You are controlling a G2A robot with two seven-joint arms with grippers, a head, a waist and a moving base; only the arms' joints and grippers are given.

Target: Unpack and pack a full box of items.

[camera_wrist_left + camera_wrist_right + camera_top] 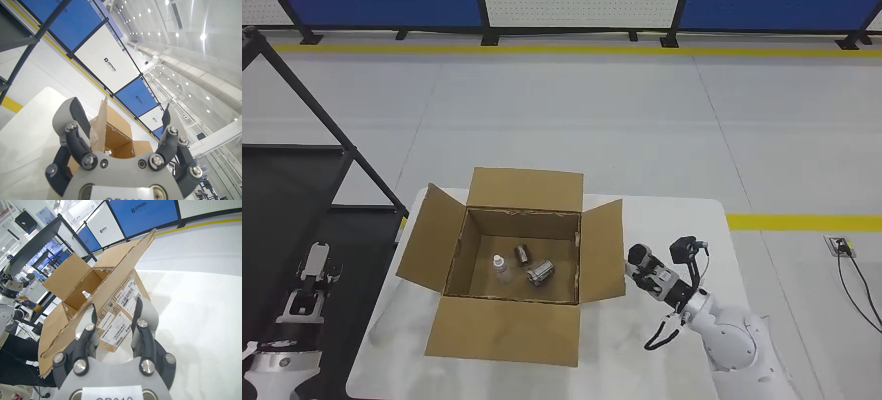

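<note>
The right claw [639,264] is pointing toward the right flap of the cardboard box [504,330] from just beside it, over the white tabletop [682,215], its fingers partly spread and gripping nothing. The left claw [314,268] is waiting off the tabletop's left edge, tilting upward, jaws gaping wide, empty. The cardboard box is sitting mid-tabletop, flaps open, holding a small white bottle [500,266].

The right claw [116,307], fingers [137,310] apart, just beside the labelled cardboard box [113,262]; small white bottle [86,294] inside it
</note>
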